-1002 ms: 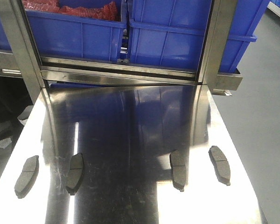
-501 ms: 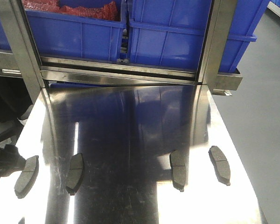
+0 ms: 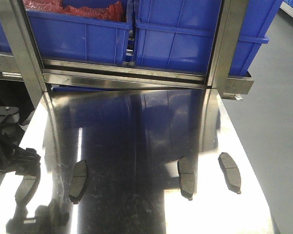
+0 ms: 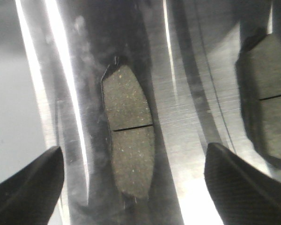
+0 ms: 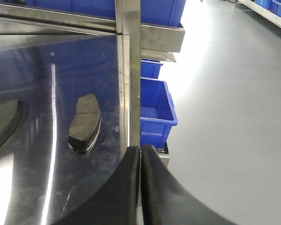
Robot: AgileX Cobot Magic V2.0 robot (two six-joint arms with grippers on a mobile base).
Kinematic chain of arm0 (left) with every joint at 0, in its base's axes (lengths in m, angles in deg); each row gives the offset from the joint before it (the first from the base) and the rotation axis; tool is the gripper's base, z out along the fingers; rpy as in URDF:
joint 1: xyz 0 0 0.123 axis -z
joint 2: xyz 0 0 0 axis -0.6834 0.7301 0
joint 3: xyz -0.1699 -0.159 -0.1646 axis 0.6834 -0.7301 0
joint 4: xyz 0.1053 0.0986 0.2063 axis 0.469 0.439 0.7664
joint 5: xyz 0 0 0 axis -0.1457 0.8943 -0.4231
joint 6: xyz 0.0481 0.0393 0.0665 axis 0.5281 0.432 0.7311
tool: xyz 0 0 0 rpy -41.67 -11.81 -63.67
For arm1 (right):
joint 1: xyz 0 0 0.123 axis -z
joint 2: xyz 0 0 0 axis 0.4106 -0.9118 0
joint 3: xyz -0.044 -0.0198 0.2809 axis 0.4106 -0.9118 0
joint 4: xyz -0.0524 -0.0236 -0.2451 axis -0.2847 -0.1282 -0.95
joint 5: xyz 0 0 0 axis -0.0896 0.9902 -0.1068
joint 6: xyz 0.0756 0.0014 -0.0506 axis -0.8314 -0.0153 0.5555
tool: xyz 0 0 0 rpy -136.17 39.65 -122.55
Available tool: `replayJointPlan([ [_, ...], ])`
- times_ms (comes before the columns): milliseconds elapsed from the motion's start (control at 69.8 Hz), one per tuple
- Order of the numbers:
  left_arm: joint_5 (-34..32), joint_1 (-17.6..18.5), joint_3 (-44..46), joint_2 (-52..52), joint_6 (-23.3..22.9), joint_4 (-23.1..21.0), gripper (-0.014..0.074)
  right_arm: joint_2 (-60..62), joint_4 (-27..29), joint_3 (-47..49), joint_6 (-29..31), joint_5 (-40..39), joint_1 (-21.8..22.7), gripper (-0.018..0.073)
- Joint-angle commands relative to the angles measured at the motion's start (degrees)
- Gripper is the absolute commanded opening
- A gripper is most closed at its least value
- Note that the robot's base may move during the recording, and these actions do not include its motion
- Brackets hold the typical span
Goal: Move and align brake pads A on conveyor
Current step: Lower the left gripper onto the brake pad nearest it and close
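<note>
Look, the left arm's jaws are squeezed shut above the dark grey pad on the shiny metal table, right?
No, the left arm's jaws are wide open above the dark-grey curved brake pad on the shiny steel tabletop. The left wrist view shows it.

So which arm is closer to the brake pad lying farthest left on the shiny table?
Left. The left gripper hovers open right above that pad, fingers either side. The right gripper is shut, near the table's right edge by the rightmost pad.
</note>
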Motion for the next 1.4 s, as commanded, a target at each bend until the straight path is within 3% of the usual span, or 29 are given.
replayJointPlan([
  [0,-2.0,0.2,1.7,1.2,-0.3,-0.3,0.0593,0.2,-0.3,-0.2,0.0,-4.3,0.1,-0.0005],
  [473,-3.3,0.2,6.2,6.9,-0.7,0.1,0.0593,0.2,-0.3,-0.2,0.0,-4.5,0.1,-0.0005],
  [874,-2.1,0.3,6.2,10.3,-3.8,0.0,0.0593,0.2,-0.3,-0.2,0.0,-4.5,0.1,-0.0005],
  [1117,-1.1,3.6,6.2,12.5,-5.2,2.0,0.0593,0.2,-0.3,-0.2,0.0,-4.3,0.1,-0.0005],
  [1389,-0.4,4.2,6.2,12.8,-9.2,2.6,0.0593,0.2,-0.3,-0.2,0.0,-4.3,0.1,-0.0005],
])
